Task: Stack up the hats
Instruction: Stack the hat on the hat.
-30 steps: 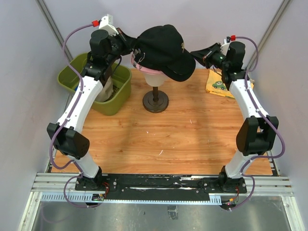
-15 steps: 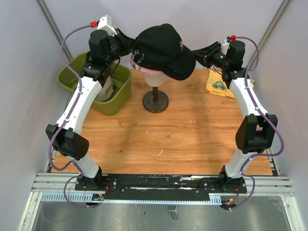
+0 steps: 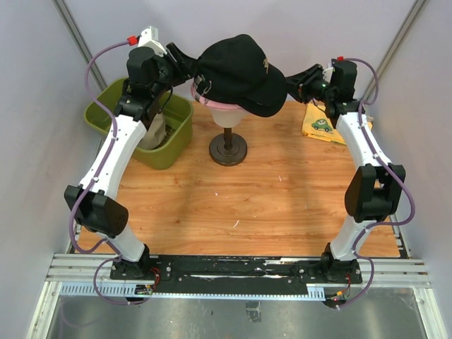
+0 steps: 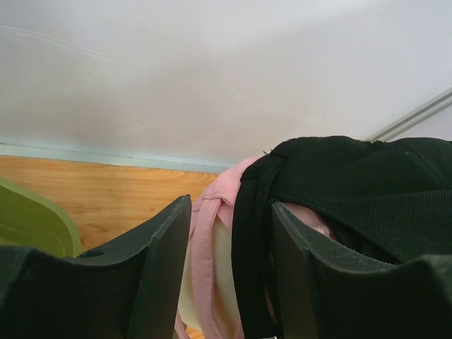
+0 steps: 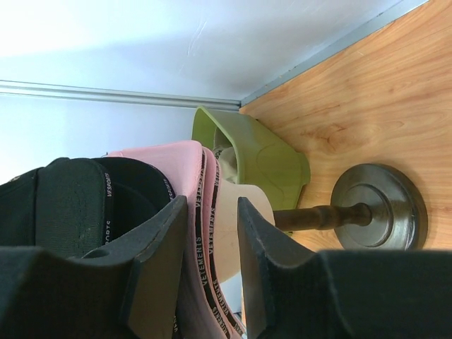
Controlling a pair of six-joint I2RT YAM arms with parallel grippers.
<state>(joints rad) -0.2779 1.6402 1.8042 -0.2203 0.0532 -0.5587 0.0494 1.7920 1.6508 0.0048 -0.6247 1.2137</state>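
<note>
A: Start from the near end. What did the desk (image 3: 233, 205) carry?

B: At mid-desk stood the dark stand (image 3: 228, 148), with the mannequin head (image 3: 227, 116) on it. To its left was the green bin (image 3: 176, 138), holding something pale that I could not identify. To the right a yellow fabric piece (image 3: 320, 124) with a green print lay flat. Whether it was a hat, I could not tell.

A: Where were the hats?

B: The pink cap (image 3: 210, 101) sat on the head, and the black cap (image 3: 236, 67) sat over it, brim toward the right arm. The pink rim showed beneath the black.

A: And the claws?

B: The left claw (image 4: 231, 206) was at the black cap's rear and had released. Its fingers stood apart with the black and pink edges loose in the gap. The right claw (image 5: 212, 203) was on the brim side, also released, with a narrower gap. The pink cap's lettered band ran between its fingers without being pinched.

A: What had changed?

B: A second earlier both claws were clenched at the black cap's two ends. Both then let go, and the cap barely shifted.

A: What did that mean for the task?

B: My judgement: the black cap was placed, so two were stacked. Next, the claws needed to back out without snagging the rims, then fetch another hat.
</note>
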